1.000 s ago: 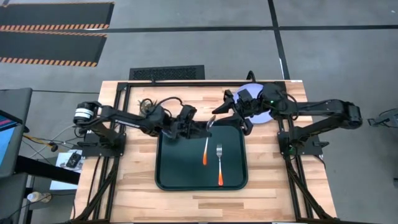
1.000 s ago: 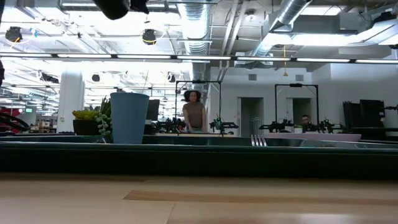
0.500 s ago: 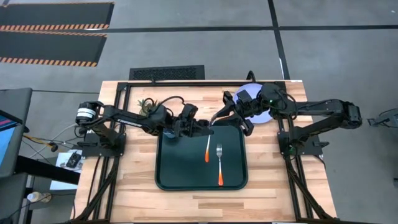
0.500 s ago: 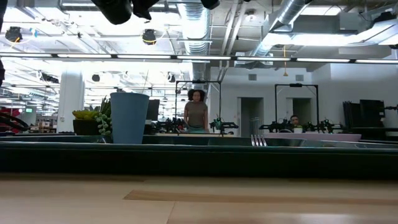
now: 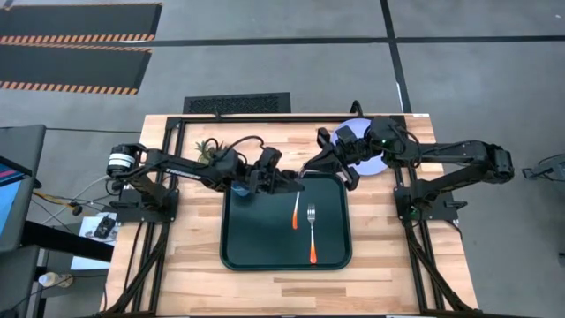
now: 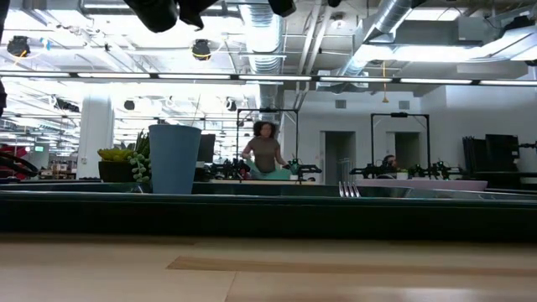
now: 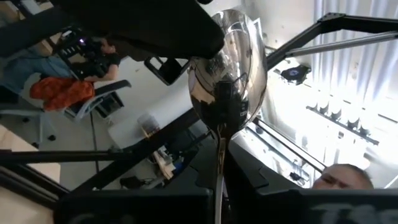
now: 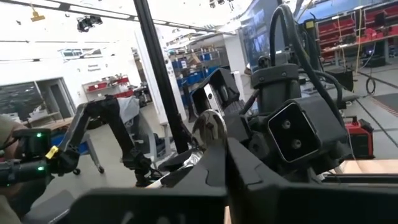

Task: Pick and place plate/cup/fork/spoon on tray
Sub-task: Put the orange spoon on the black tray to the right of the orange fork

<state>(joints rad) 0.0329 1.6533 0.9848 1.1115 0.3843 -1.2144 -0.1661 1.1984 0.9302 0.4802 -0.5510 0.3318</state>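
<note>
Looking down on a wooden table (image 5: 194, 256) carrying the tray (image 5: 256, 238) at its middle, a dark green rectangle with a raised rim.

Showing, nearest inside the tray, the fork (image 5: 311, 237) lying flat in the tray's right half, orange handle pointing at the tray's near rim and tines pointing at its far rim.

Showing next the spoon (image 5: 295, 215), just left of the fork and apart from it, orange handle slanting over the tray's middle and silver bowl reaching the tray's far rim.

Gripping the spoon's thin neck, as the left wrist view has it, with the clenched jaws of the left gripper (image 5: 296, 181), reaching in over the tray's far rim from the left.

Showing the cup (image 6: 174, 158) standing upright in the tray's far left corner, below the left arm.

Hovering at the tray's far right corner, close to the spoon's bowl, the right gripper (image 5: 328, 166); its jaws are nearly shut.

Showing the plate (image 5: 374, 164) on the table just beyond the tray's far right corner, partly under the right arm.

Showing a small green plant (image 5: 207, 148) beyond the tray's far left corner.

Catching, far behind the tray, a person (image 6: 266, 153) in the room.
</note>
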